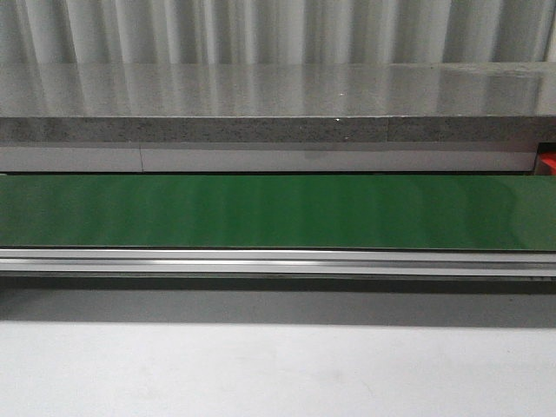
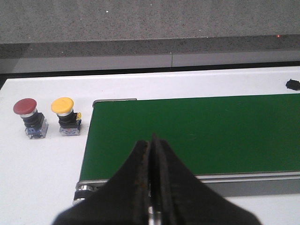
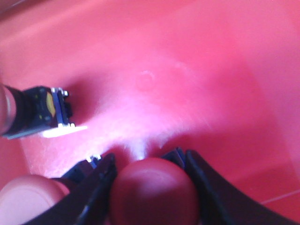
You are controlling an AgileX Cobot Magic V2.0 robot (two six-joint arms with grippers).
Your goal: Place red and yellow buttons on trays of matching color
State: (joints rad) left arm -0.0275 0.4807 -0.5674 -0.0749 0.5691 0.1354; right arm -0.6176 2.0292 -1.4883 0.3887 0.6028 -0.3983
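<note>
In the left wrist view a red button [image 2: 29, 112] and a yellow button [image 2: 65, 114] stand upright side by side on the white table, beside the end of the green belt [image 2: 197, 133]. My left gripper [image 2: 151, 140] hangs over that belt end, shut and holding nothing. In the right wrist view my right gripper [image 3: 149, 160] is shut on another red button [image 3: 152, 190], held low over the floor of the red tray [image 3: 197, 75]. A button [image 3: 40, 112] stands upright in that tray, and a red cap [image 3: 26, 199] shows beside the fingers. No yellow tray is in view.
The front view shows only the long green conveyor belt [image 1: 278, 213], its metal rail [image 1: 278, 261], white table in front and a grey ledge behind; a red edge [image 1: 549, 163] peeks in at far right. A small black item [image 2: 292, 84] lies on the table beyond the belt.
</note>
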